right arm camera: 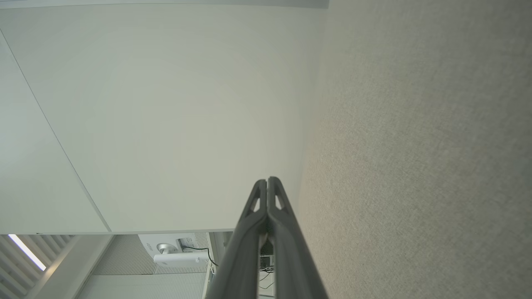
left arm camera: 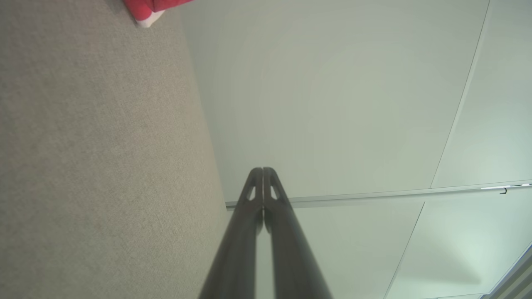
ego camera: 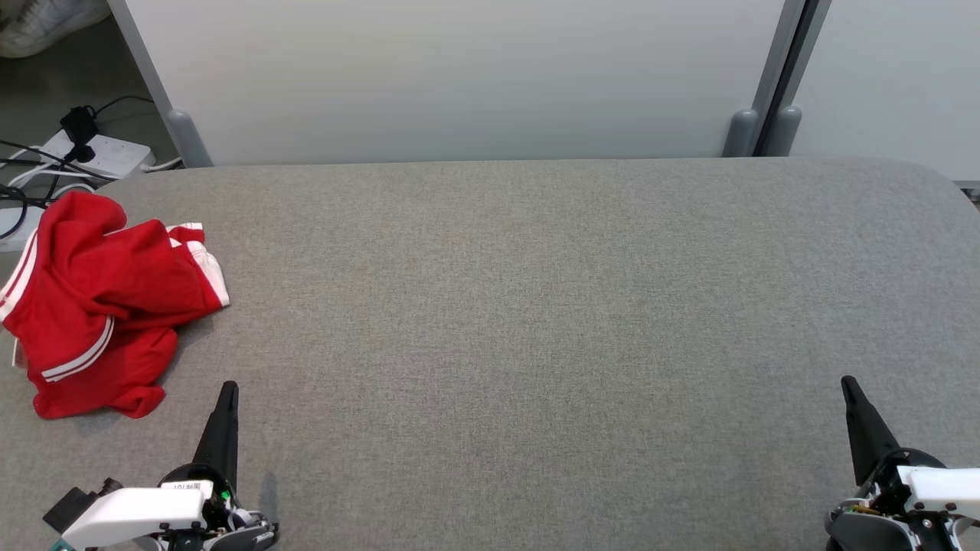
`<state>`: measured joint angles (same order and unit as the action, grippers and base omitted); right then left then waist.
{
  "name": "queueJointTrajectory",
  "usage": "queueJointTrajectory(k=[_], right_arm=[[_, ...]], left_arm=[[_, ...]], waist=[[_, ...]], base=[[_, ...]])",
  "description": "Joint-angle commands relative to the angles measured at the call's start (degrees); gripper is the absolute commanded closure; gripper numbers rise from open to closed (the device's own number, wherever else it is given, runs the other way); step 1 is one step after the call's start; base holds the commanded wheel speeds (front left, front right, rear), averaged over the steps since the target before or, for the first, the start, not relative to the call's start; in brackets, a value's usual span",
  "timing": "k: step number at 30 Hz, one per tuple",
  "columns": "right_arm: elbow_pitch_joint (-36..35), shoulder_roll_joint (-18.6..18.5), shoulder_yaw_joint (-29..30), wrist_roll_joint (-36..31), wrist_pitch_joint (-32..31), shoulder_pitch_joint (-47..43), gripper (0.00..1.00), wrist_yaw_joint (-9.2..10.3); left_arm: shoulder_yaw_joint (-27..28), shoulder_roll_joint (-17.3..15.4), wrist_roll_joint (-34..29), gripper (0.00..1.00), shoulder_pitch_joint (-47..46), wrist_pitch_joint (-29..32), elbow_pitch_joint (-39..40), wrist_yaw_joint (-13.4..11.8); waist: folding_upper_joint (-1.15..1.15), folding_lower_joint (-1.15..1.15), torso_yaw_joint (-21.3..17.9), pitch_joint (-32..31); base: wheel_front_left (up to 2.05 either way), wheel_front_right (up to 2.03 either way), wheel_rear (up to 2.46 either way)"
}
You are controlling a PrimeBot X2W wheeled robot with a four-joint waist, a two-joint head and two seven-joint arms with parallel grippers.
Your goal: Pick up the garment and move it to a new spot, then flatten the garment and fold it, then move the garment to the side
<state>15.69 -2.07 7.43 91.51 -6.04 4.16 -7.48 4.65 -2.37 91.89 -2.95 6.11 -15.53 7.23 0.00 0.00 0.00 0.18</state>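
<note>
Your garment [ego camera: 107, 306] lies crumpled at nine o'clock on the table [ego camera: 536, 306], untouched, since the left gripper [ego camera: 228, 389] at seven and the right gripper [ego camera: 848, 384] at five sit closed and empty before pickup.

On the left end of the table [ego camera: 536, 306], at its edge, the garment [ego camera: 99, 306] in a heap. Toward the front, just right of the heap and apart from it, the left gripper [ego camera: 228, 389]; well across at the front right, the right gripper [ego camera: 848, 383], both pointing toward the back. Behind the table, upright panels [ego camera: 459, 76]; on the floor [ego camera: 46, 84] beyond the back left corner, a power strip [ego camera: 103, 153] with cables [ego camera: 23, 164].
</note>
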Motion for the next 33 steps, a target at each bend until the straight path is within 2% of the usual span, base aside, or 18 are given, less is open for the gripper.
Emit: queueJointTrajectory(k=[1,24,25,33], right_arm=[[-1.67,-0.81,-0.94,0.68,-0.43,2.03,1.00,-0.01],[-1.67,-0.81,-0.94,0.68,-0.43,2.03,1.00,-0.01],[-0.01,0.00,0.00,0.00,0.01,0.00,0.00,0.00],[2.50,0.97,-1.29,-0.61,0.65,-1.42,0.00,0.00]], left_arm=[[1.84,-0.51,0.31,1.00,-3.23,0.35,1.51,0.25],[1.84,-0.51,0.31,1.00,-3.23,0.35,1.51,0.25],[-0.01,0.00,0.00,0.00,-0.01,0.00,0.00,0.00],[0.10,0.43,0.04,0.00,1.64,-0.12,-2.83,-0.22]], waist=[[0.00,0.00,0.00,0.00],[0.00,0.00,0.00,0.00],[0.00,0.00,0.00,0.00],[0.00,0.03,0.00,0.11]], base=[[0.00,0.00,0.00],[0.00,0.00,0.00],[0.03,0.03,0.03],[0.00,0.00,0.00]])
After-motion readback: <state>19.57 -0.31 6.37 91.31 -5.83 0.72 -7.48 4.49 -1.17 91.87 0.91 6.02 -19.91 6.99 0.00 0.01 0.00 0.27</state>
